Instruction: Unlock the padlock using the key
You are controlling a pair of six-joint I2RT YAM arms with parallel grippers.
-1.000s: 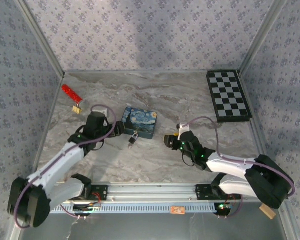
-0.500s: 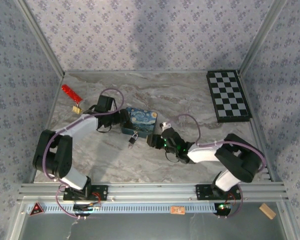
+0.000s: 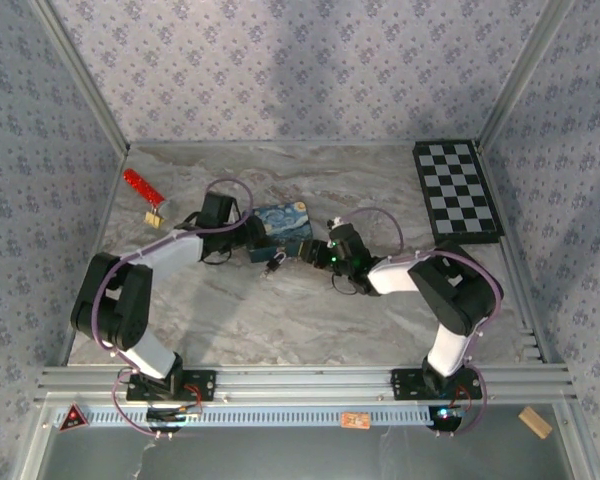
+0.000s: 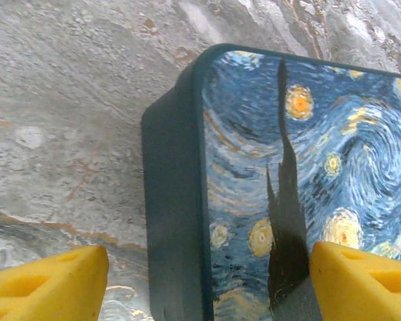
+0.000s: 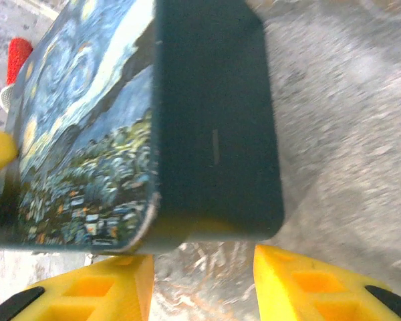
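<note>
Grey-veined marble tabletop point(image 3: 280, 320), boxed in by blue-grey flowered wall panels. From above, the padlock point(image 3: 273, 264) lies on the marble right at the near edge of the blue painted box point(image 3: 280, 224), small and dark with a thin shackle. Whether it hangs from the box or only lies against it is too small to tell.

The box sits a little left of the table's middle, and both arms reach in on it. The left gripper point(image 3: 252, 236) is at its left end and the right gripper point(image 3: 305, 248) at its right near corner, with the padlock between them.

In the left wrist view the left gripper point(image 4: 204, 284) is spread wide. One yellow fingertip point(image 4: 47, 281) is out over bare marble beyond the box's point(image 4: 254, 167) dark side wall, and the other is over the painted lid — nothing is pinched.

The right gripper point(image 5: 200, 287) is also parted and holds nothing, with the box's point(image 5: 214, 134) rounded dark corner just above the gap between its yellow fingers point(image 5: 321, 284).

Well off to the far left lies a red strip point(image 3: 140, 185) with a small gold piece point(image 3: 155, 217) at its near end. A checkerboard point(image 3: 456, 190) rests in the far right corner.
</note>
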